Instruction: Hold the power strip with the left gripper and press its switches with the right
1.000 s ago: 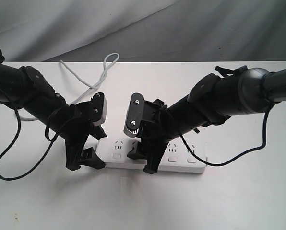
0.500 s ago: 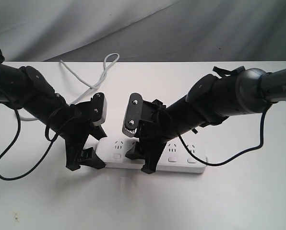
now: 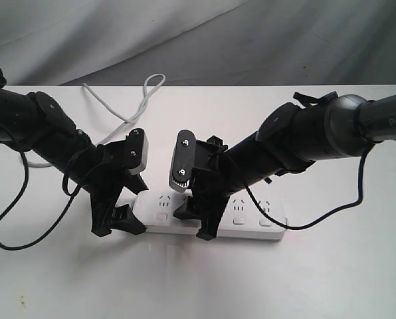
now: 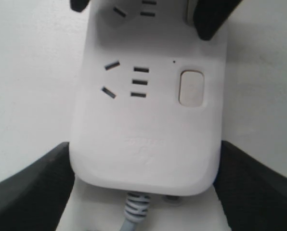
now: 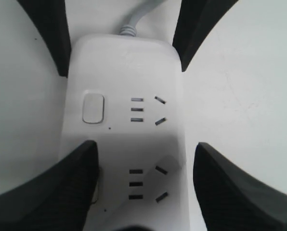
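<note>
The white power strip (image 3: 251,224) lies flat along the white table. My left gripper (image 3: 121,222) is shut on its cord end, and the black fingers (image 4: 30,185) press both long sides of the strip (image 4: 143,134). The first switch (image 4: 191,87) stands uncovered. My right gripper (image 3: 197,222) is open and straddles the second socket group. One of its fingers (image 5: 47,192) lies over the second switch and hides most of it; the other finger hangs beside the strip (image 5: 129,72) over the table. The first switch (image 5: 93,108) shows beyond them.
The grey cord (image 3: 128,106) loops away across the table toward the back. A loose black cable (image 3: 5,226) hangs from the left arm, and another (image 3: 331,216) curves in front of the strip's right end. Grey cloth (image 3: 198,33) backs the table.
The right gripper has shifted slightly to the left along the strip. The left gripper and the strip have not moved.
</note>
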